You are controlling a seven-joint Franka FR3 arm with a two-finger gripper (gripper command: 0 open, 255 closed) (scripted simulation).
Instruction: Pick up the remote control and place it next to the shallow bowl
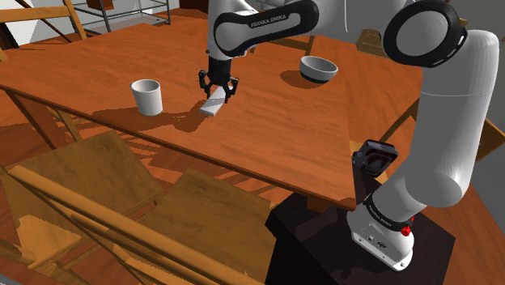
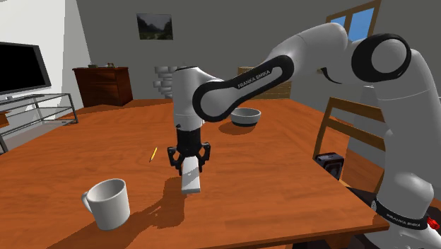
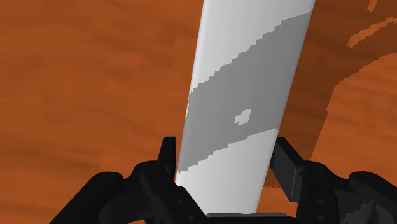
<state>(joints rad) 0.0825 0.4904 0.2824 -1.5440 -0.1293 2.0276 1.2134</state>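
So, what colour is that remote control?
Plain white remote control, partly in grey shadow; clearest in the wrist view.

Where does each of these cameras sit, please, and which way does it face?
Shoulder view: beside and behind the dark stand, looking down over the brown wooden table; stand and white arm show.
Second exterior view: low by the white mug, facing the grey wall; arm enters from its right.
Wrist view: on the hand, looking at the flat white remote control; black fingers clasp it.
Both exterior views share mug, remote, grey bowl.
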